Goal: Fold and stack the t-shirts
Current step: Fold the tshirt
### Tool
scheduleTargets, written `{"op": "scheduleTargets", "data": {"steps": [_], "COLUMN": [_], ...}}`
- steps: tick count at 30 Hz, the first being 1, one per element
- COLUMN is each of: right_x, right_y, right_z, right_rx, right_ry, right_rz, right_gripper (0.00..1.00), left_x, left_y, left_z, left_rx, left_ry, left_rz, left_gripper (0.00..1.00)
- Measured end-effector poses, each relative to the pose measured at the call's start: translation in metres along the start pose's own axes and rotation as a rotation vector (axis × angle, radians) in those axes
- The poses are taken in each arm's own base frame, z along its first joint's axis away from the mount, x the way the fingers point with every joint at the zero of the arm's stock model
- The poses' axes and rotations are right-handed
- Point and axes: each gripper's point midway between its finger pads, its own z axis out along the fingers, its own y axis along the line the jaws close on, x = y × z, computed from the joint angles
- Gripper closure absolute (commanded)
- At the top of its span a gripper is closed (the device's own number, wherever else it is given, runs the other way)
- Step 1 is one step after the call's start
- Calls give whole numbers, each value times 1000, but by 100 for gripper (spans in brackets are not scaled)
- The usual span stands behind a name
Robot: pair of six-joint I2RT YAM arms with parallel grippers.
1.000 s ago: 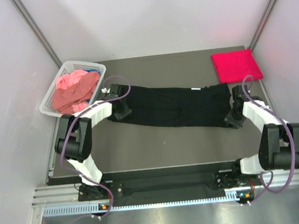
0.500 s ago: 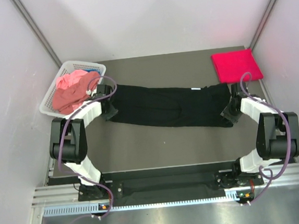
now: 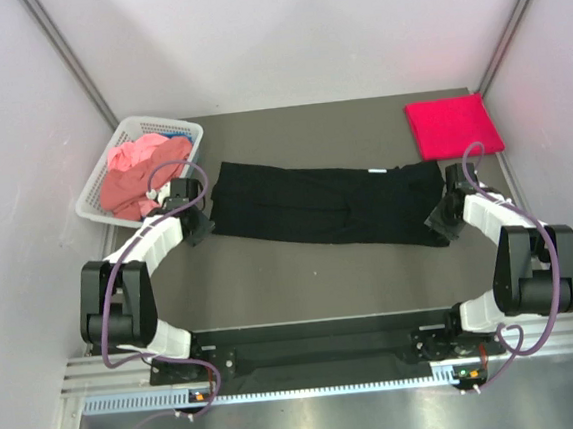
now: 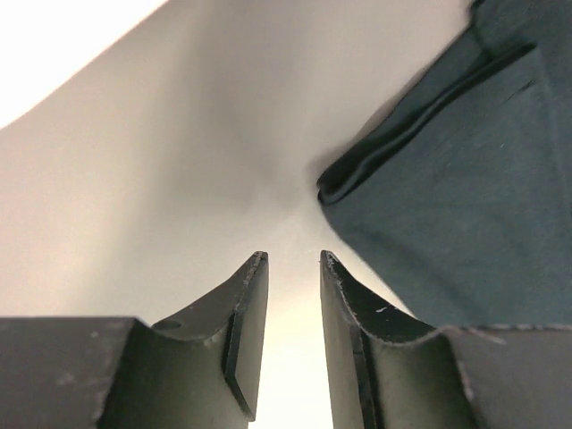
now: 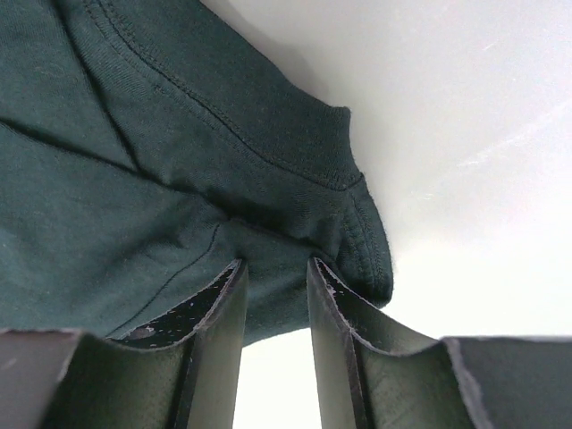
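The black t-shirt (image 3: 326, 206) lies stretched out flat across the middle of the table. My left gripper (image 3: 198, 226) sits just off the shirt's left end, open, with only bare table between its fingers (image 4: 246, 313). In the left wrist view the shirt's folded corner (image 4: 465, 197) is ahead and to the right of that gripper (image 4: 293, 259). My right gripper (image 3: 442, 223) is at the shirt's right end. Its jaws (image 5: 274, 264) stand apart, tips over the cloth's hem (image 5: 134, 161), not pinching it. A folded crimson t-shirt (image 3: 452, 126) rests at the back right.
A white lattice basket (image 3: 100, 183) stands at the back left, holding a crumpled salmon pink t-shirt (image 3: 140, 172) and a bit of blue cloth (image 3: 178, 139). Enclosure walls rise on the left, right and back of the table.
My left gripper has drawn back leftward off the black t-shirt's end, which now lies flat and free. The right gripper has shifted slightly at the right end, its jaws a little wider.
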Motion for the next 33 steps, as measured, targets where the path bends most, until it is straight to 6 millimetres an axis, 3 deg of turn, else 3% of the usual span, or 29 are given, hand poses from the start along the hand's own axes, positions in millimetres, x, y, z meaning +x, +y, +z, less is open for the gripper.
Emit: {"op": "scheduleTargets", "data": {"steps": [7, 17, 22, 24, 25, 33], "right_x": [-1, -2, -3, -4, -4, -8], "right_y": [-4, -10, -12, -13, -14, -23], "right_z": [0, -1, -2, -3, -3, -3], "right_rx": [14, 23, 31, 34, 35, 64], "right_ry": [-11, -26, -35, -38, -38, -60], "right_rz": [-7, -7, -14, -20, -21, -30], "right_gripper": [65, 65, 64, 65, 65, 67], "left_x": [3, 6, 13, 11, 11, 11], "left_y": [-14, -27, -23, -23, -24, -20], "left_z": [6, 12, 26, 26, 27, 18], "left_rx": [80, 154, 113, 110, 109, 111], "left_ry": [-2, 4, 39, 35, 35, 27], "left_rz": [-11, -13, 3, 6, 7, -5], "left_gripper": [52, 51, 65, 85, 100, 100]}}
